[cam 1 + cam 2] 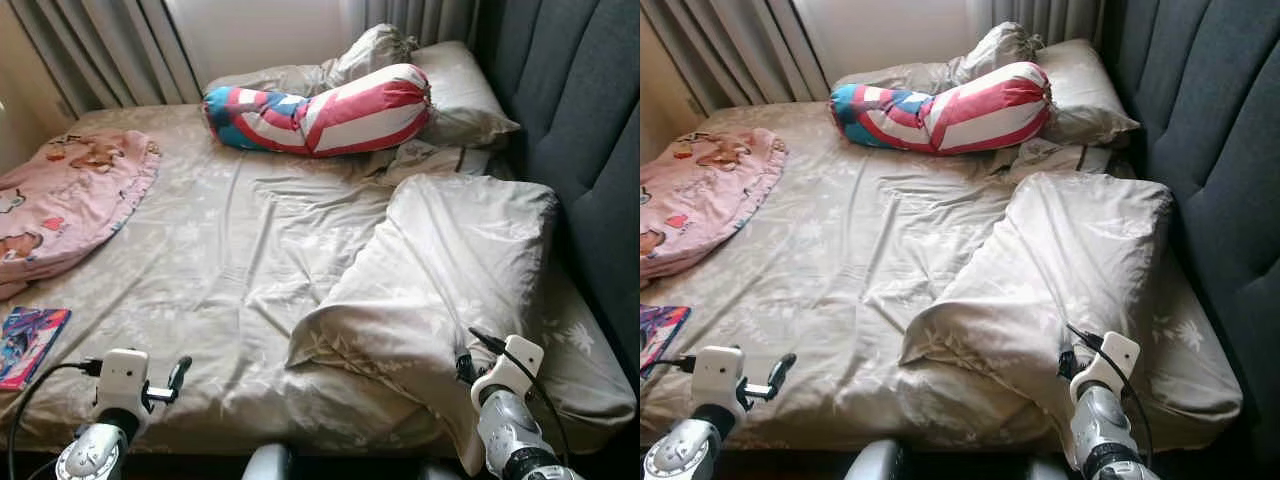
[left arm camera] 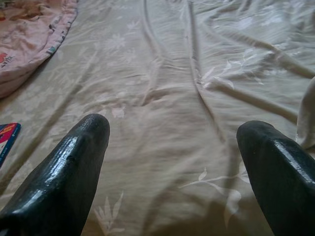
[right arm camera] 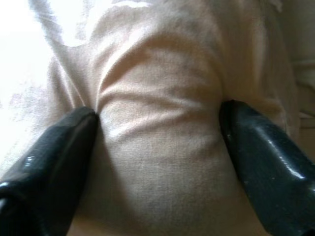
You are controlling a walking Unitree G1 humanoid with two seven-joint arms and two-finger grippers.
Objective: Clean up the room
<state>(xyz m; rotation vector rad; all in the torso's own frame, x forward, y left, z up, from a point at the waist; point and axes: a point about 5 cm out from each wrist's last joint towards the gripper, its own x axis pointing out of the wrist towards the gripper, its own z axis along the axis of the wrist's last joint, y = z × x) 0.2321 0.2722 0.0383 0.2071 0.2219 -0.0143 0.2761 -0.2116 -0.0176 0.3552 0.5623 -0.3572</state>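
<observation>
Left eye view: bed (image 1: 230, 250) covered by beige floral sheet, wrinkled throughout. Beige duvet (image 1: 440, 270) bunched in a heap on right half of bed, near corner hanging toward near edge. Red, white and blue bolster (image 1: 320, 112) lying across far end, touching beige pillows (image 1: 455, 90) against dark upholstered headboard (image 1: 590, 130) at right. Pink printed blanket (image 1: 65, 195) spread over far left corner. Colourful book (image 1: 28, 340) flat at near left edge, close to blanket. Grey curtains (image 1: 100, 50) behind far side.

Left gripper (image 2: 172, 147): fingers spread wide, nothing between them, hovering above bare sheet at near left, near book.

Right gripper (image 3: 157, 132): fingers spread, pressed into duvet fold at near right, cloth bulging between both fingers (image 3: 54, 152) and touching each. Not closed on fabric.
</observation>
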